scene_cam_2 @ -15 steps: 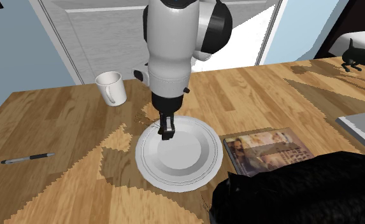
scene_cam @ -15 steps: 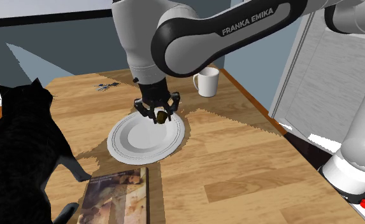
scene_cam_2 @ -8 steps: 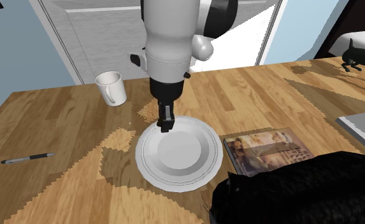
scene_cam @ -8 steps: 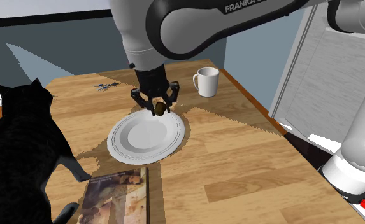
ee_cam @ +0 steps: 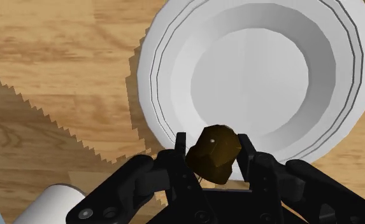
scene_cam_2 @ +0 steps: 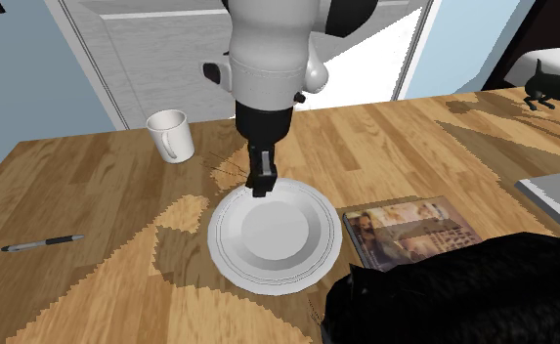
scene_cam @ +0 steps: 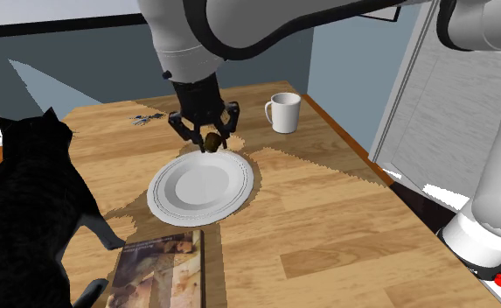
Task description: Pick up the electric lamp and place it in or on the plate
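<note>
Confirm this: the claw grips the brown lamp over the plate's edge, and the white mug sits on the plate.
Wrong about the mug: the shoulder view shows it on the table, apart from the plate. The claw does grip the brown lamp over the plate's edge.

text: none legible | book cover (scene_cam_2: 409, 230): picture, no lettering can be made out
</note>
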`<state>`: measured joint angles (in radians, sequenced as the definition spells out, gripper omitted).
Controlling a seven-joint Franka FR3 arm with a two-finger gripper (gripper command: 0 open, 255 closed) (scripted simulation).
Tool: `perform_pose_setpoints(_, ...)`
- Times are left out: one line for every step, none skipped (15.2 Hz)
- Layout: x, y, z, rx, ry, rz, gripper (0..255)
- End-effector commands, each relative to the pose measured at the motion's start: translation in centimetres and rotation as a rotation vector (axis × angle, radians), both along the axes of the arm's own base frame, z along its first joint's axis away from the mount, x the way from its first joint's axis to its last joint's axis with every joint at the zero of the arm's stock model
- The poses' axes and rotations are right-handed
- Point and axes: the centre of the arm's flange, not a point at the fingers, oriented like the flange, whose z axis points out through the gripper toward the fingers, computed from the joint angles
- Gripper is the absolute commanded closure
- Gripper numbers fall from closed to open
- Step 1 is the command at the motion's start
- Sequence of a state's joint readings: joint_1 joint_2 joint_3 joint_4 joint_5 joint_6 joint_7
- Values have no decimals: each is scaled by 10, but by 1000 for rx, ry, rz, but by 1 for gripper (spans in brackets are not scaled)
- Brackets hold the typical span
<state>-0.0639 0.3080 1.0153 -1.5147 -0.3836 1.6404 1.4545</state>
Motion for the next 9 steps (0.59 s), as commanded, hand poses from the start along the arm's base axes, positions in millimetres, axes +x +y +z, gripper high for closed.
perform_pose_setpoints(-7,21,-1,-1,0,-1,255)
perform_pose_setpoints(-11,34,-2,-1,0,-1,255)
perform_pose_setpoints(-15,46,-2,-1,0,-1,255)
perform_pose_setpoints(-19,59,-3,-1,0,-1,255)
perform_pose_setpoints(-25,78,-4,-1,0,-1,255)
perform_pose_setpoints(-25,78,-9,-1,0,-1,255)
perform_pose_setpoints(-25,78,-15,-1,0,-1,255)
perform_pose_setpoints(-25,78,-20,-1,0,-1,255)
perform_pose_setpoints(-25,78,-25,-1,0,-1,255)
